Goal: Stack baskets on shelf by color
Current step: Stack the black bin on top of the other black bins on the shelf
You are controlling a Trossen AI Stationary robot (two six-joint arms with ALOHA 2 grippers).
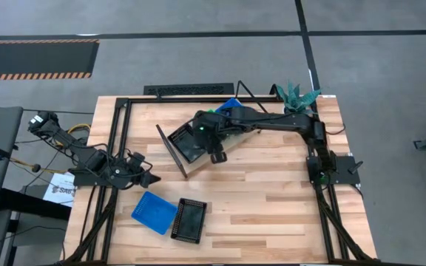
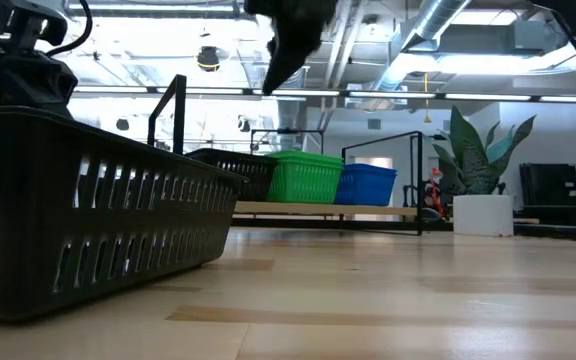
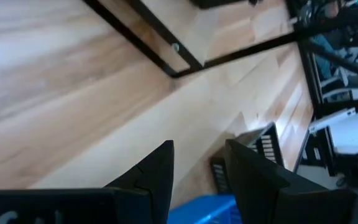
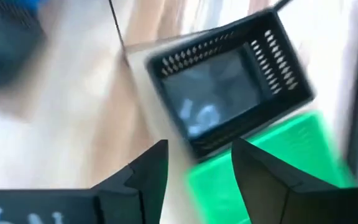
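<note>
Three baskets sit side by side on the shelf; two more lie nearer the table's front.

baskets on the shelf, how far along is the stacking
Partly done. Black, green and blue basket stacks sit side by side on the shelf. The right gripper hangs open above the black basket on the shelf, holding nothing. Left to do: a blue basket and a black basket lie on the table near the left gripper, which holds nothing.
</note>
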